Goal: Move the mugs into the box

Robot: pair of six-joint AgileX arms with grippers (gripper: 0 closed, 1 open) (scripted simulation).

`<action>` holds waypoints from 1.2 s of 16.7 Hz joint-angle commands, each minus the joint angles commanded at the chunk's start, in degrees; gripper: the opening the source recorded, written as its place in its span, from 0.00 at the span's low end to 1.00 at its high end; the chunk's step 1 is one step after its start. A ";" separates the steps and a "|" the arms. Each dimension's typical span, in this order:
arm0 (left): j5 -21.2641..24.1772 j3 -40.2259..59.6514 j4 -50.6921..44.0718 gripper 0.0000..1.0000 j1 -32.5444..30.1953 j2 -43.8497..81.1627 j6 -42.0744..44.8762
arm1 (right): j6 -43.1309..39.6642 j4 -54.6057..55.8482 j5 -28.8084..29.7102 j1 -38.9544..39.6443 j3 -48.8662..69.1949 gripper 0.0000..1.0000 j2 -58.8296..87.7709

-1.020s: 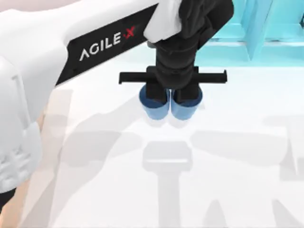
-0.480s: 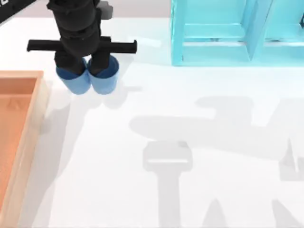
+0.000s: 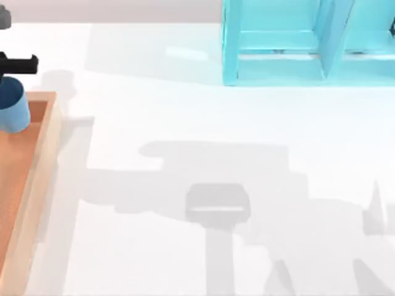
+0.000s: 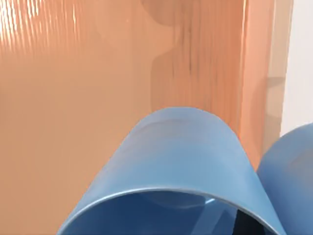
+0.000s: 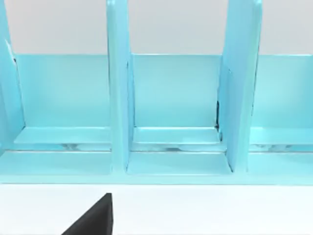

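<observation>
From above, my left gripper (image 3: pixel 5 77) sits at the far left edge of the table, its black crossbar just poking into the picture over the far corner of the large shallow light-brown wooden box (image 3: pixel 48 132) with the orange-brown floor. One plain blue tapered mug (image 3: pixel 12 108) hangs beneath that crossbar, over the box's floor just inside the rim. Through the left wrist camera I see the two blue mugs side by side, the nearer one (image 4: pixel 176 171) open-mouthed toward me and the second (image 4: pixel 291 171) right beside it, with the box floor (image 4: pixel 73 122) and its rim behind them. I cannot tell how the claw is set around them. The right wrist camera faces the turquoise shelf frame (image 5: pixel 171 103), which stands at the table's far right (image 3: pixel 290 49).
</observation>
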 joint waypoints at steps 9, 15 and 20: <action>4.69 -17.60 -3.52 0.00 32.32 -14.99 31.46 | 0.00 0.00 0.00 0.00 0.00 1.00 0.00; 4.64 -19.00 -3.47 0.00 33.95 -16.35 33.30 | 0.00 0.00 0.00 0.00 0.00 1.00 0.00; 4.69 -24.16 1.81 0.00 33.25 -16.63 32.41 | 0.00 0.00 0.00 0.00 0.00 1.00 0.00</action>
